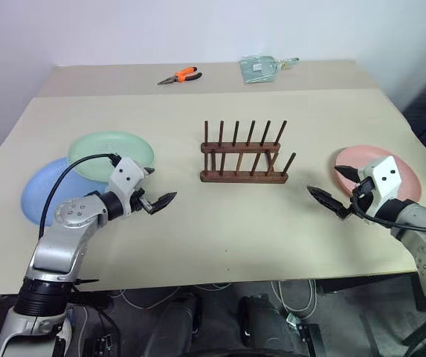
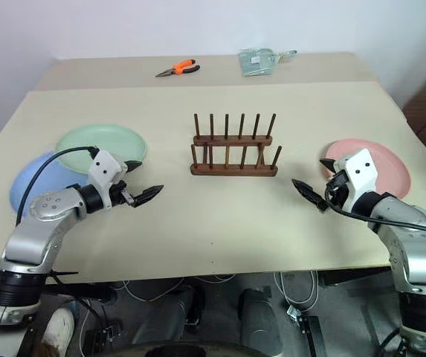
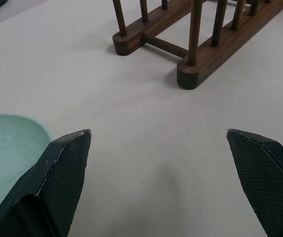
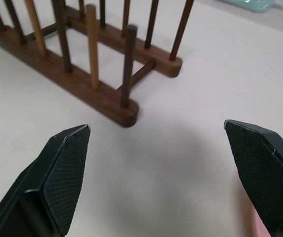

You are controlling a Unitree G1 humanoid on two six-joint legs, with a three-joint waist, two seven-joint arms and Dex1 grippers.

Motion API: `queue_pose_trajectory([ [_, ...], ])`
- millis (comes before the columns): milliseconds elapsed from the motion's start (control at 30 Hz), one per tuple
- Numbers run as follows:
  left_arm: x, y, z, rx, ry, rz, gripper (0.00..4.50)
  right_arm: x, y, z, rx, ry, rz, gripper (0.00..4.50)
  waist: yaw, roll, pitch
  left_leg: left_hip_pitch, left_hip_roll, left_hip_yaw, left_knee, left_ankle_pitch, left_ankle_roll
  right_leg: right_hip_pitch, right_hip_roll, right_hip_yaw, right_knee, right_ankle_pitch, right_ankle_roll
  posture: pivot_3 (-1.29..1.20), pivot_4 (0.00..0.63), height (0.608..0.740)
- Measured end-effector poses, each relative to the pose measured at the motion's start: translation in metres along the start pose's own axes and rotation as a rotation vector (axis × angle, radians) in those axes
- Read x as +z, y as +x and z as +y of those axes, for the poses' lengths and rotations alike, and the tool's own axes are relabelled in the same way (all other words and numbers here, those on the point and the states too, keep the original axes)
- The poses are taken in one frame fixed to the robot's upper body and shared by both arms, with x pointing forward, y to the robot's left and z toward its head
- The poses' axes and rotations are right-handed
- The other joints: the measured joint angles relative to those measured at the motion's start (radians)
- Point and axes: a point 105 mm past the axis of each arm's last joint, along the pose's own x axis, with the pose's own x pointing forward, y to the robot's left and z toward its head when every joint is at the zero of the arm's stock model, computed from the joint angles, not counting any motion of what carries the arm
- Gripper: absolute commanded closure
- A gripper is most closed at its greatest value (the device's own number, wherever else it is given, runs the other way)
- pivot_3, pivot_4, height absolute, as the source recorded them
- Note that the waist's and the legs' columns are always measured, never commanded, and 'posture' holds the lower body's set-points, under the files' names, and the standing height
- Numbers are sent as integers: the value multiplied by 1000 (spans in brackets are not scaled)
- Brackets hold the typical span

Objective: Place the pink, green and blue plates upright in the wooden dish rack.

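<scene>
- The left gripper [image 1: 155, 195] is nearest the head camera, at about 8 o'clock of the table [image 1: 198, 238]; it hovers over bare tabletop with its two black fingers spread wide and nothing between them.
- The right gripper [image 1: 334, 192] sits at about 4 o'clock, its fingers likewise spread apart and empty, aimed toward the table's middle.
- In the left wrist view the textured fingertips [image 3: 67, 163] stand far apart, with the near end of the rack ahead of them and a mint-green rim beside one finger.
- In the right wrist view the finger pads [image 4: 64, 173] are equally wide, facing the rack's other end.
- The wooden dish rack [image 1: 242, 152] stands at the table's centre, two dark rails with two rows of upright pegs, and no plate in it.
- The green plate [image 1: 105, 149] lies flat at about 9 o'clock from the rack, just behind the left gripper.
- The blue plate [image 1: 38, 195] lies flat at about 8 o'clock, partly under the green plate's near edge.
- The pink plate [image 1: 406, 172] lies flat at about 3 o'clock, with the right wrist partly over it.
- Orange-handled pliers [image 1: 180, 76] lie at about 11 o'clock on the far strip of the table.
- A pale green packet [image 1: 259, 68] lies at about 12 o'clock, beside the pliers but well apart from them.
</scene>
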Motion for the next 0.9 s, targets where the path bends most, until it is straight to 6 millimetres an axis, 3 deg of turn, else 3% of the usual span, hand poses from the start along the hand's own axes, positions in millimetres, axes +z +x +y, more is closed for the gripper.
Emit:
queue_pose_trajectory([
  [333,3,23,-9,-31,-9,-15,0,1,20,5,27,-22,-19,51,3,0,0,0,-1,0,0,1,1,0,0,0,0,0,0,0,150,719],
  [500,5,45,-13,-101,23,8,0,-1,23,21,83,36,-18,51,0,0,0,0,0,0,0,1,2,0,0,0,0,1,2,0,150,719],
  [800,0,104,-15,-252,44,45,0,2,19,58,48,40,-39,51,2,-1,0,-1,-1,0,1,1,2,0,0,-1,0,2,4,0,150,719],
  [900,3,118,-26,-321,19,30,0,-3,12,64,18,47,-15,51,4,-1,0,-1,-1,0,1,1,2,0,0,-1,0,2,4,0,150,719],
])
